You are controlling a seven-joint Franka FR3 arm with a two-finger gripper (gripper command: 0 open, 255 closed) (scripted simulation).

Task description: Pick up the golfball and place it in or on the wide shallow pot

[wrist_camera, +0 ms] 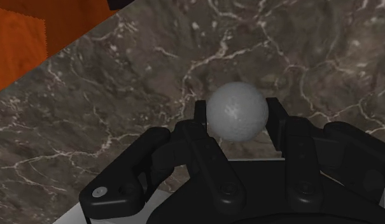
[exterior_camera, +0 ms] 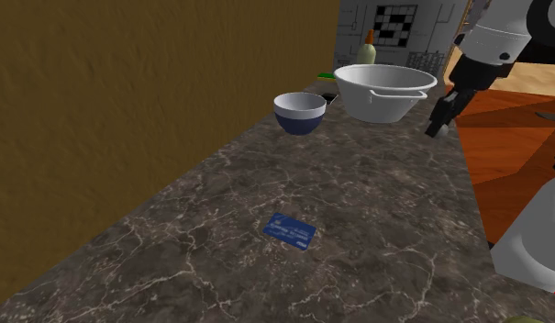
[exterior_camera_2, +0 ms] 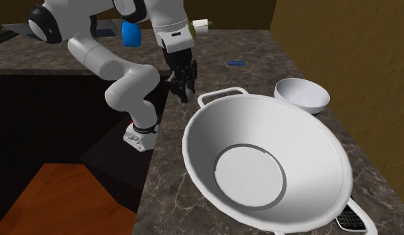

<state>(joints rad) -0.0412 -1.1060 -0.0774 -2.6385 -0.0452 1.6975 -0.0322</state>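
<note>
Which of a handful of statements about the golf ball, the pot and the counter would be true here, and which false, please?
1. The hand is shut on the golf ball. True.
2. The wide shallow pot already holds the ball. False: the pot is empty, and the ball sits between the fingers.
3. A blue card lies flat on the marble counter. True.
4. The small bowl stands inside the pot. False: it stands on the counter beside the pot.

The dark marbled counter point(exterior_camera: 385, 211) carries a white two-handled pot point(exterior_camera: 381, 105), a small bowl point(exterior_camera: 299, 119) just beside it, and a blue card point(exterior_camera: 290, 230) well apart.
</note>
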